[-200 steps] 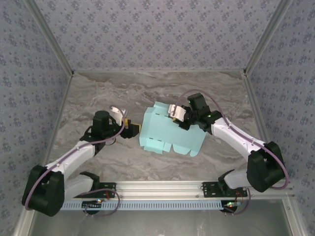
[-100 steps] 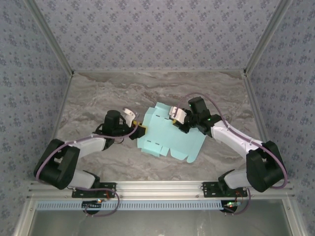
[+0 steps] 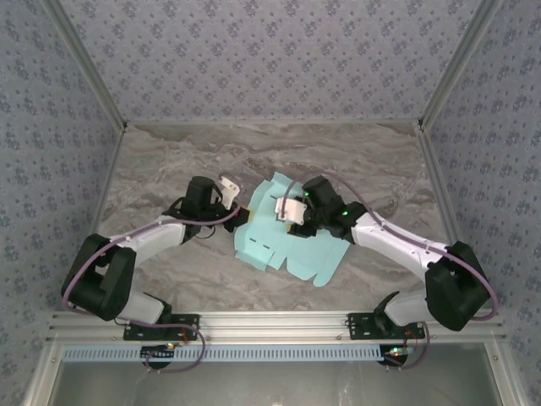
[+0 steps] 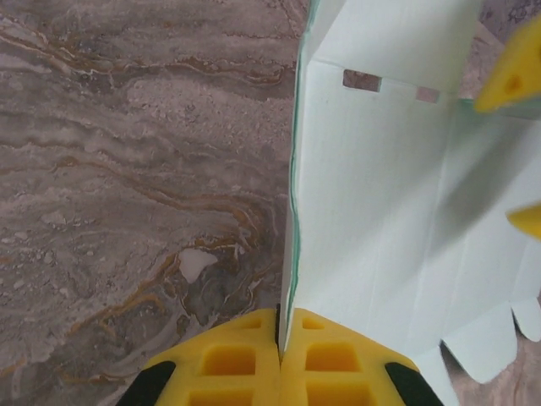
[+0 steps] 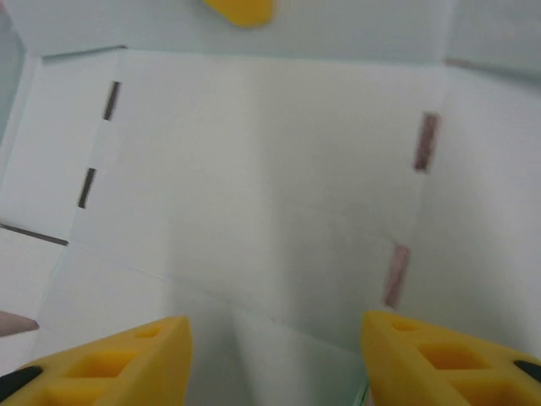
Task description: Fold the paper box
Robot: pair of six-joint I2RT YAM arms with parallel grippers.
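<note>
On the paper box (image 3: pixel 296 251) edge, left gripper (image 4: pixel 280 328) clamped, right gripper (image 5: pixel 275 328) apart (over its middle).

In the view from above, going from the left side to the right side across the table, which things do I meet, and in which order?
The left arm → the left gripper, shut on the card's edge → the paper box → the right arm.

The paper box (image 3: pixel 292 252) is a pale mint card sheet, mostly unfolded, lying skewed at the middle of the table (image 3: pixel 152 169). Short slits line its creases, scalloped tabs edge one side, and its side flaps bend up slightly.
</note>
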